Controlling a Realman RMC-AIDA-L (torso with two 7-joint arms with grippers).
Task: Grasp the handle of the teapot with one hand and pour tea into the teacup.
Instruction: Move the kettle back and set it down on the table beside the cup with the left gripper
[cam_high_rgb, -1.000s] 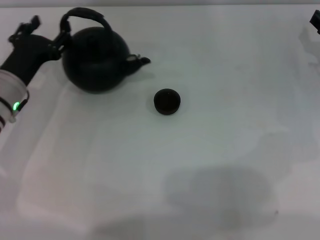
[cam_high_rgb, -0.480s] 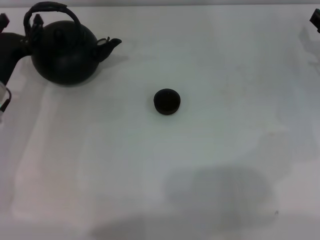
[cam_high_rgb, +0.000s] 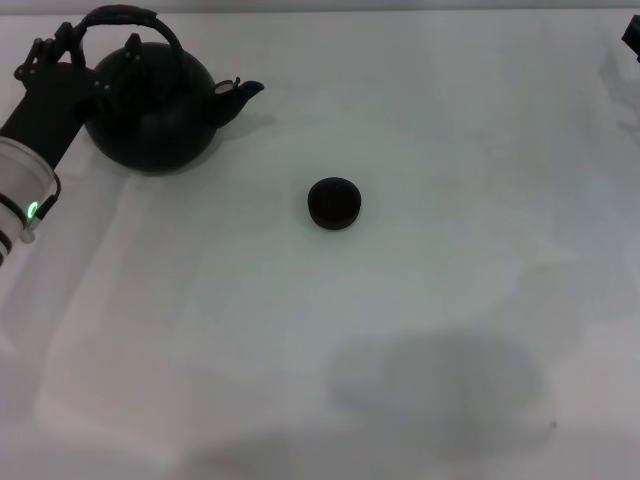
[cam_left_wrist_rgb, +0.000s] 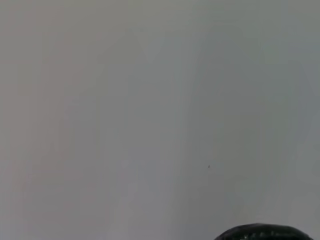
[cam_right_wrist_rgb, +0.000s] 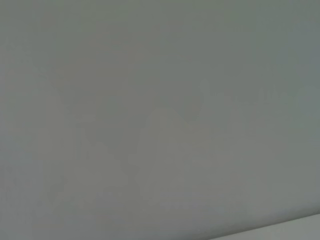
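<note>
The teapot (cam_high_rgb: 150, 110) is sitting near the far left corner of the white tabletop (cam_high_rgb: 400, 330), its spout aiming toward the right edge. The left gripper (cam_high_rgb: 62, 50) is reaching in at the left end of the handle (cam_high_rgb: 125, 18) (whether its fingers are actually closing on it cannot be told). The teacup (cam_high_rgb: 333, 203) is standing well apart, near the table's middle. The right gripper (cam_high_rgb: 632, 38) is idling at the far right corner.

left hand (cam_high_rgb: 62, 50) grip on handle (cam_high_rgb: 125, 16): unclear | right hand (cam_high_rgb: 632, 38): cut by edge
</note>
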